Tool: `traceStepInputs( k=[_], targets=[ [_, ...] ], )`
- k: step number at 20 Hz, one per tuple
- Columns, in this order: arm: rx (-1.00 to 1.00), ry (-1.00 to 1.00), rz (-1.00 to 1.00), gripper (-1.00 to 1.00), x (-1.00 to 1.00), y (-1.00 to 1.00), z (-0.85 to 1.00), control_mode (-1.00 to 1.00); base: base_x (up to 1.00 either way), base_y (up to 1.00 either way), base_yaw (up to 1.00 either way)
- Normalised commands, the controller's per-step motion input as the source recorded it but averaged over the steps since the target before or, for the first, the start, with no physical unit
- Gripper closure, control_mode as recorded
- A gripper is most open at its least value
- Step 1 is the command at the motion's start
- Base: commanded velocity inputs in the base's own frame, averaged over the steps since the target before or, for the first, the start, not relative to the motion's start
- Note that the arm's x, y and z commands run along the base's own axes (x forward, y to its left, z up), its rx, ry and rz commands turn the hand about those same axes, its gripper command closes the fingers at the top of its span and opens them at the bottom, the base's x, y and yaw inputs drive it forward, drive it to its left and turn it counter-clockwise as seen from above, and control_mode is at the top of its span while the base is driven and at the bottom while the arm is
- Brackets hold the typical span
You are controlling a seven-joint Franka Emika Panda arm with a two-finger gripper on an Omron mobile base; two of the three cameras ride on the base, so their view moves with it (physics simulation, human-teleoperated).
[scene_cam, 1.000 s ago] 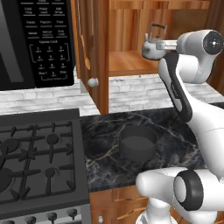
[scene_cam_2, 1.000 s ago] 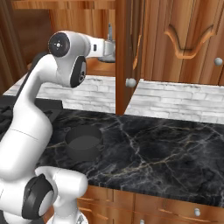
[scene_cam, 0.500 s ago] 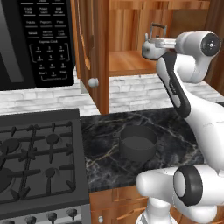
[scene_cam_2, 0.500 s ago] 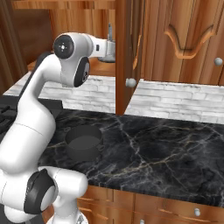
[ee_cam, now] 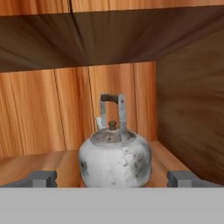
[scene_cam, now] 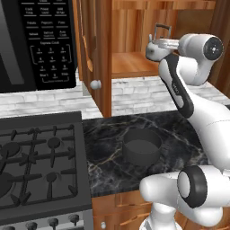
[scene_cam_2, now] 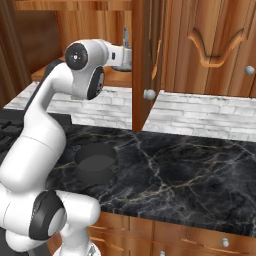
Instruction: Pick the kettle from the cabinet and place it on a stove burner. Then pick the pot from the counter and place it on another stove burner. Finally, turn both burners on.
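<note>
Kettle [ee_cam: 115, 161] on cabinet [ee_cam: 39, 159] shelf, between spread claw [ee_cam: 113, 178] tips.

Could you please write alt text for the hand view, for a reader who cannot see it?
A small silvery-white kettle with a knobbed lid and a tall arched handle stands on the wooden shelf inside the cabinet, straight ahead of the open gripper. The two dark fingertips sit wide apart on either side of it, not yet touching it.

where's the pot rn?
The pot sits on the black marble counter, right of the stove in the left base view, below the open cabinet.
</note>
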Motion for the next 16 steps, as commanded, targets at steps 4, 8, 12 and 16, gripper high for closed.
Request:
traceStepInputs(
  k=[4,8,12,16],
  targets=[
    [0.03,-0.02,0.00,-1.00,0.17,-0.01,0.00,-1.00,0.00,0.00,0.00],
    [0.02,-0.01,0.00,-1.00,0.18,-0.06,0.00,-1.00,0.00,0.00,0.00],
    [0.02,0.00,0.00,-1.00,0.18,-0.17,0.00,-1.00,0.00,0.00,0.00],
    [0.02,0.00,0.00,-1.00,0.22,-0.10,0.00,-1.00,0.00,0.00,0.00]
  ],
)
